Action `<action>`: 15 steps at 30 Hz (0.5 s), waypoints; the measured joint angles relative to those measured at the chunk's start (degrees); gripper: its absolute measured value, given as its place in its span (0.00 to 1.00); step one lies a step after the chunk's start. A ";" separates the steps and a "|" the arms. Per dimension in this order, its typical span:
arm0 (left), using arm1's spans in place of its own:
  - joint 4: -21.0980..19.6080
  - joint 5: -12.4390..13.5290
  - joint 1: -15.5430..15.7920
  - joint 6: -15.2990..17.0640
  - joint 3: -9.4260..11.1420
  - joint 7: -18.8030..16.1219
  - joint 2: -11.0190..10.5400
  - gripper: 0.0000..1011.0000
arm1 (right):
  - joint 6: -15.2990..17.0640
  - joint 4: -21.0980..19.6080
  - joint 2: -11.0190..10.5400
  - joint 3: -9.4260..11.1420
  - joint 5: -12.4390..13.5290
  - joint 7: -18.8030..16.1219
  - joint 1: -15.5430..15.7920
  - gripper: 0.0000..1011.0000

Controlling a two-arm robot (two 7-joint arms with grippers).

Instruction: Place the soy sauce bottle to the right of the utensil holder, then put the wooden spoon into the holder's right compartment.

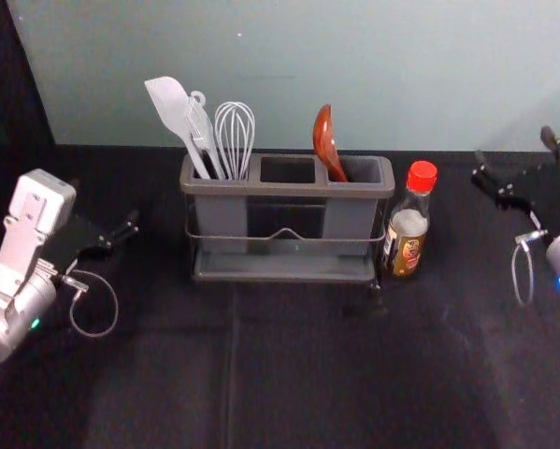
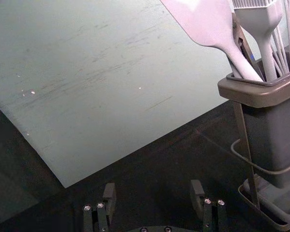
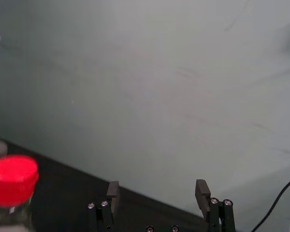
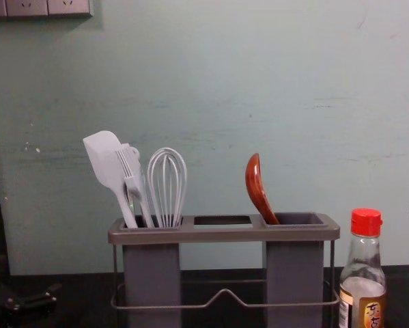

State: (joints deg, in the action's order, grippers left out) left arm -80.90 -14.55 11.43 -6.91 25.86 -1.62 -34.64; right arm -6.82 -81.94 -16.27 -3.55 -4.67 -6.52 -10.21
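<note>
Utensil holder [image 1: 289,190] and associated objects on a black tabletop [image 1: 308,374]. The holder is positioned at the far side of the tabletop, before a pale green wall [image 1: 289,75]. The wooden spoon [image 1: 325,140] is held in the right compartment of the holder, with its reddish-brown bowl uppermost and its upper part tilted to the left. The soy sauce bottle [image 1: 409,229], fitted with a red cap [image 1: 422,176], is seen upright just beside the right end of the holder; whether the two are in contact cannot be told.

In the left compartment are contained a white spatula [image 4: 107,160], a pale toothed utensil [image 4: 132,171] and a whisk [image 4: 166,181], all with their heads upward.

The left gripper [image 1: 119,236] is located to the left of the holder, well apart from it; in the left wrist view its two fingers are seen spread. The right gripper [image 1: 513,155] is located to the right of the bottle, apart from it; its fingers are likewise shown spread in the right wrist view, with nothing gripped.
</note>
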 joint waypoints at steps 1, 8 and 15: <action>0.00 0.00 0.00 0.00 0.00 0.00 0.00 0.99 | 0.05 0.33 0.07 -0.09 -0.36 0.04 -0.01 0.99; 0.00 0.00 0.00 0.00 0.00 0.00 0.00 0.99 | 0.05 2.73 0.86 -0.17 -2.05 0.09 -0.03 0.99; 0.00 0.00 0.00 0.00 0.00 0.00 0.00 0.99 | -0.53 4.08 1.45 0.33 -2.20 -0.24 -0.10 0.99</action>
State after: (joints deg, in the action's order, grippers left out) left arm -80.90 -14.55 11.43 -6.91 25.86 -1.62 -34.65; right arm -7.35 -77.86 -14.83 -3.22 -6.87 -6.76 -10.31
